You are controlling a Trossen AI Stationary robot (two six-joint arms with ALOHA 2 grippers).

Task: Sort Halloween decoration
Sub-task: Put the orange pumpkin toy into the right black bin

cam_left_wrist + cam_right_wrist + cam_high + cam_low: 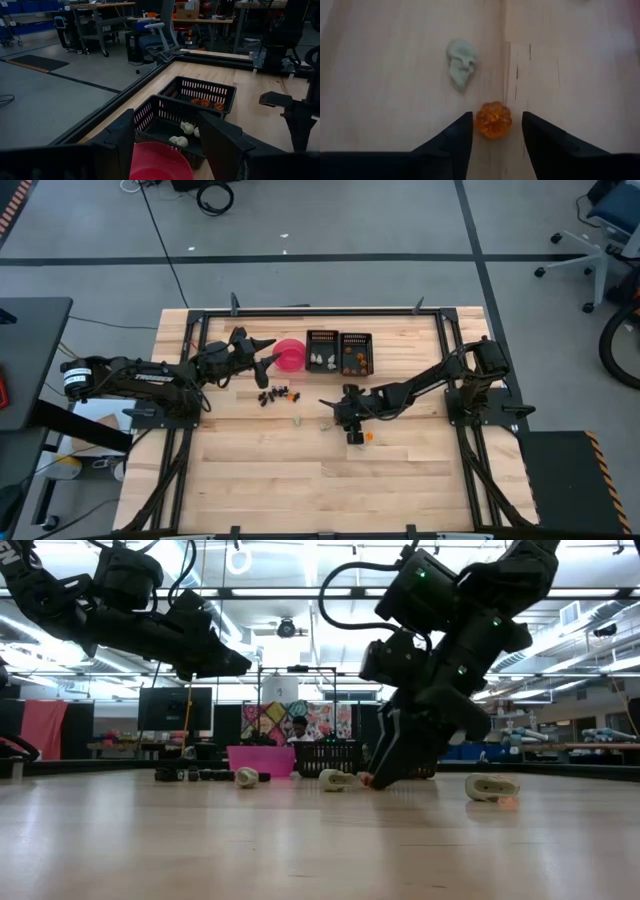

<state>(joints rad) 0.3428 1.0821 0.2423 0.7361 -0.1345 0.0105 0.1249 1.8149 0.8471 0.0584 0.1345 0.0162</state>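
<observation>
Currently, by part:
Right gripper (pixel 494 131): low over the middle of the worktop, fingers pointing down at the wood; the jaws stand partly apart with an orange pumpkin piece (pixel 493 119) between the tips. A sliver of wood shows on each side of the piece, so no clamp on it can be seen.
Pale skull piece (pixel 461 63): lies flat on the worktop just beyond the orange piece, apart from it.
Left gripper (pixel 177 145): raised above the pink bowl (pixel 289 354) near the far edge, jaws partly apart, nothing between them.
Trays: two black trays (pixel 338 351) sit side by side against the far edge, just beside the bowl. The nearer-to-bowl one holds pale skulls (pixel 187 128); the other holds orange pieces (pixel 205 103).
Dark pieces (pixel 279 394): a loose cluster on the worktop in front of the bowl.
Other pale pieces (pixel 297 419): scattered between that cluster and the right gripper.
Room: a person shows far behind the table in the low view.
</observation>
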